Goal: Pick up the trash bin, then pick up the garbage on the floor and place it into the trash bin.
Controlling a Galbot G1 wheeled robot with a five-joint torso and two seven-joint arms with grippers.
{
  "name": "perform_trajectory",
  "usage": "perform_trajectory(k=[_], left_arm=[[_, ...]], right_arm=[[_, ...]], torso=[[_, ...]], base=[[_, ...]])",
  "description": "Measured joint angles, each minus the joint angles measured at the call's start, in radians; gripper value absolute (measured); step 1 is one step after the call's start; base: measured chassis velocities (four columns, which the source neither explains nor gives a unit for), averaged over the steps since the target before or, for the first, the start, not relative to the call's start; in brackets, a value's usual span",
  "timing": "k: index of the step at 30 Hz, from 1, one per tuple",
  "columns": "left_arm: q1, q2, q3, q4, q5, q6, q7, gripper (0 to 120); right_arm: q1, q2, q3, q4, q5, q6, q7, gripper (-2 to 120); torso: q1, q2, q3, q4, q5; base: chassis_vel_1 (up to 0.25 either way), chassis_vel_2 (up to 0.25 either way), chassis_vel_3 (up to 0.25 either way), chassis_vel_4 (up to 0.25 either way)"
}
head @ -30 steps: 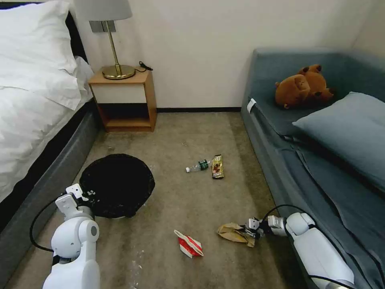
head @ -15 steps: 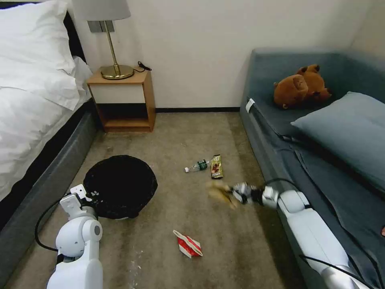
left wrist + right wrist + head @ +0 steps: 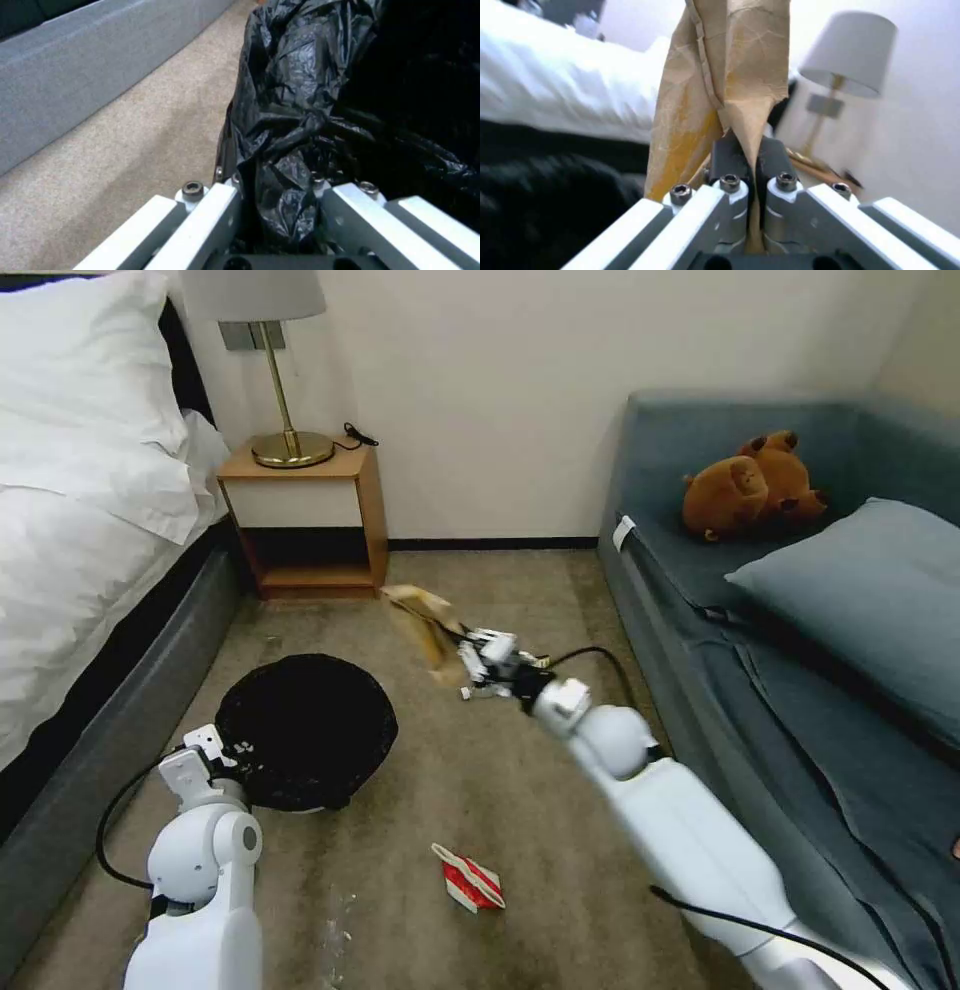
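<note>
Red wrapper (image 3: 469,882): on floor, nearest. Left gripper (image 3: 226,757): fingers clamped on bin (image 3: 305,732) rim; keep level. Right gripper (image 3: 474,654): fingers pinching paper bag (image 3: 425,617), airborne beyond bin; centre over opening before release.

Black-lined trash bin (image 3: 305,732) on floor; brown paper bag (image 3: 425,617) aloft; red-and-white wrapper (image 3: 468,877) on carpet.
</note>
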Motion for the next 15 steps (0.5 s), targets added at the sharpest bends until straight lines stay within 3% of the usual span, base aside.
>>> perform_trajectory(k=[7, 15], left_arm=[[0.009, -0.004, 0.000, -0.006, 0.002, 0.000, -0.001, 3], [0.012, -0.011, 0.004, -0.002, 0.010, -0.002, 0.000, 3]], right_arm=[[0.051, 0.046, -0.095, -0.024, -0.001, -0.025, 0.008, 0], [0.123, 0.132, -0.184, -0.163, -0.031, -0.010, 0.007, 0]], torso=[[0.000, 0.000, 0.000, -0.0001, 0.0000], [0.000, 0.000, 0.000, 0.0001, 0.0001]], base=[[0.000, 0.000, 0.000, 0.000], [0.000, 0.000, 0.000, 0.000]])
